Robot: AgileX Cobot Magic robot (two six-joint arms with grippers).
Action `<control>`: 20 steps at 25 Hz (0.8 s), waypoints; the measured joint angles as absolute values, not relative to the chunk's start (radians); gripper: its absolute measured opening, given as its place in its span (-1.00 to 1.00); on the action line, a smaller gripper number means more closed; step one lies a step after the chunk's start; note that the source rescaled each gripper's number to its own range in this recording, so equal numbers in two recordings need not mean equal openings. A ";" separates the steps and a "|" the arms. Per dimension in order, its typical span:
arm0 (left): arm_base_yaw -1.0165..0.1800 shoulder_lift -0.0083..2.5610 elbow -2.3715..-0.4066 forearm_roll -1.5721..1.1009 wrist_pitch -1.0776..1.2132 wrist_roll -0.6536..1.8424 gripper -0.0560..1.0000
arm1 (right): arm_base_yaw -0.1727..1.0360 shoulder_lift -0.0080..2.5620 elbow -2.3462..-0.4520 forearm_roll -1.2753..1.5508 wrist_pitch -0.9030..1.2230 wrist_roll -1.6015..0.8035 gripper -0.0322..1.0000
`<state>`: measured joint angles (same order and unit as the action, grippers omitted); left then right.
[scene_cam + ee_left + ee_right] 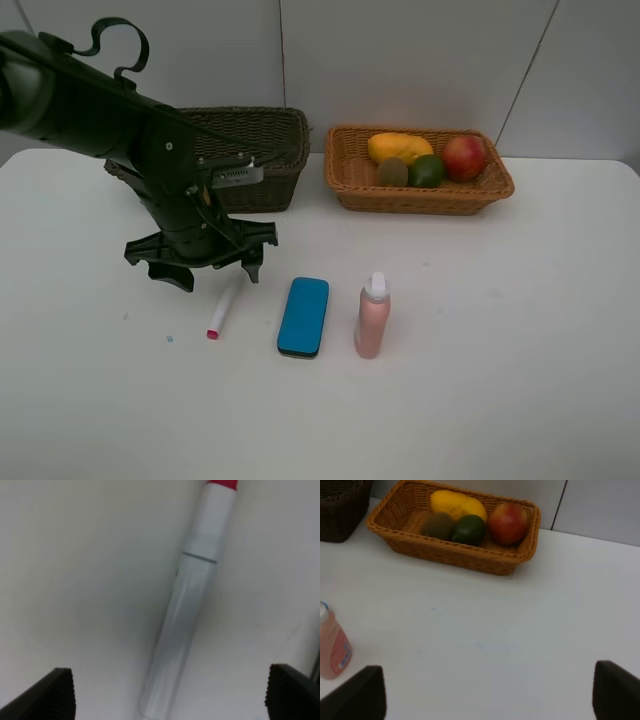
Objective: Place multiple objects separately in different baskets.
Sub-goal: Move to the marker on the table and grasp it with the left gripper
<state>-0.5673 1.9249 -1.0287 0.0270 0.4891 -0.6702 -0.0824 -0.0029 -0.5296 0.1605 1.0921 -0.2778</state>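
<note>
Grippers: my left gripper [212,273] hangs low over the white table [500,340], jaws spread wide, gripping nothing. My right gripper [489,692] is just as wide and empty, and shows only in its own wrist view.
Marker position: the marker [190,615] lies flat under my left gripper, between the two fingers and touching neither. Its capped end points away from my wrist, toward the table's front edge.
Marker look: a slim white barrel with a thin seam ring and a pink-red cap.
Room nearby: bare table on the marker's left. The blue eraser [303,316] lies flat near its right, apart from it. The pink spray bottle [372,318] stands upright just past the eraser.
Room on the right: wide bare table below my right gripper.
Back edge: the dark basket [270,180] sits behind my left arm, its inside hidden. Beside it, across a gap, the orange basket [420,198] holds the mango [400,146], pomegranate [464,156], avocado [428,171] and kiwi [392,171].
</note>
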 joint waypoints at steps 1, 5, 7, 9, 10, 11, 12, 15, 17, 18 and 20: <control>-0.567 1.935 -1.029 0.027 0.487 -0.669 1.00 | -0.082 -0.003 -0.530 0.161 1.092 -0.278 0.99; -0.567 1.968 -1.031 0.025 0.485 -0.667 1.00 | -0.082 -0.003 -0.530 0.161 1.092 -0.278 0.99; -0.567 1.986 -1.043 0.025 0.485 -0.662 1.00 | -0.082 -0.003 -0.530 0.161 1.092 -0.278 0.99; -0.567 2.004 -1.061 0.025 0.495 -0.655 1.00 | -0.082 -0.003 -0.530 0.161 1.092 -0.278 0.99; -0.567 2.012 -1.072 0.025 0.503 -0.651 1.00 | -0.082 -0.003 -0.530 0.161 1.092 -0.278 0.99; -0.567 2.019 -1.081 0.025 0.510 -0.648 1.00 | -0.082 -0.003 -0.530 0.161 1.092 -0.278 0.99; -0.567 2.023 -1.088 0.025 0.515 -0.643 1.00 | -0.082 -0.003 -0.530 0.161 1.092 -0.278 0.99; -0.567 2.033 -1.108 0.024 0.533 -0.625 1.00 | -0.082 -0.003 -0.530 0.161 1.092 -0.278 0.99; -0.567 2.038 -1.111 0.024 0.540 -0.608 1.00 | -0.082 -0.003 -0.530 0.161 1.092 -0.278 0.99; -0.567 2.041 -1.112 0.024 0.544 -0.602 1.00 | -0.082 -0.003 -0.530 0.161 1.092 -0.278 0.99; -0.567 2.043 -1.112 0.023 0.547 -0.593 1.00 | -0.082 -0.003 -0.530 0.161 1.092 -0.278 0.99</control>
<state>-0.5673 2.0428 -1.1117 0.0226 0.5470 -0.5927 -0.0824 -0.0029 -0.5296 0.1605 1.0921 -0.2778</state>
